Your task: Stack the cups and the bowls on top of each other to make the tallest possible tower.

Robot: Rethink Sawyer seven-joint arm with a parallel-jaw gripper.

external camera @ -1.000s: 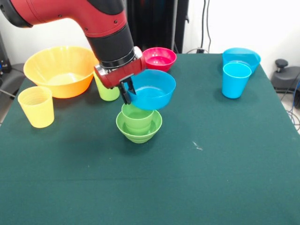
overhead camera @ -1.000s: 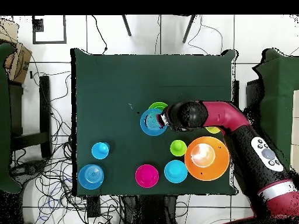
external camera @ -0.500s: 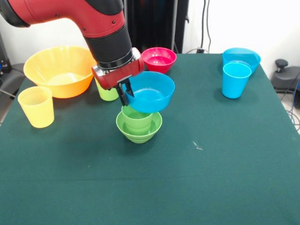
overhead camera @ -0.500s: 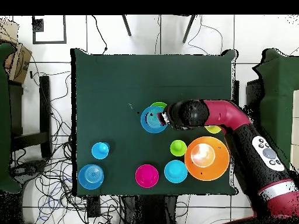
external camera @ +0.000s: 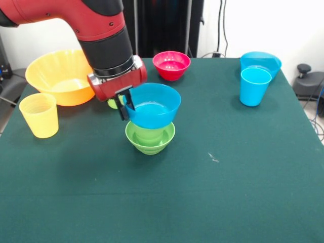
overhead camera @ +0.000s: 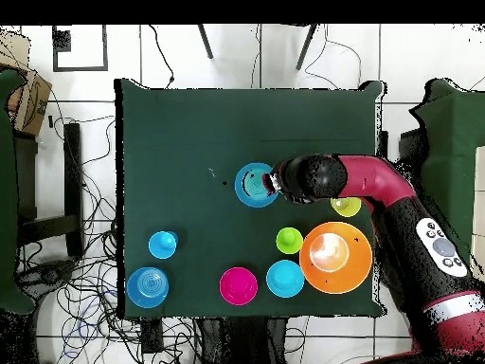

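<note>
Dark green cloth covers the tabletop (external camera: 243,172), and behind it we see a pale wall with black cables hanging down.

Going from the left in the front view, we find a pale yellow cup (external camera: 39,115) standing upright near the edge, with the very large yellow-orange bowl (external camera: 58,76) just behind it. Next comes the red and black arm (external camera: 96,30), reaching down from above. Its pincer (external camera: 124,105) is clamped on the near-left rim of a blue bowl (external camera: 152,105), one finger inside the rim and one outside. A sliver of a yellow-green cup (external camera: 114,103) shows just behind the pincer.

We see the blue bowl held upright directly over the tower (external camera: 150,136): a small green bowl on the cloth with a green cup nested in it. The blue bowl's base sits at the green cup's mouth; whether they touch we cannot tell.

Behind the tower stands a red bowl (external camera: 171,64), well apart. Far right, a sky blue cup (external camera: 254,86) stands just in front of a wider blue bowl (external camera: 262,62).

From overhead, the held blue bowl (overhead camera: 254,184) hides the tower entirely, and another blue piece (overhead camera: 284,278) lies between the red bowl (overhead camera: 238,285) and the yellow-orange bowl (overhead camera: 358,275).
</note>
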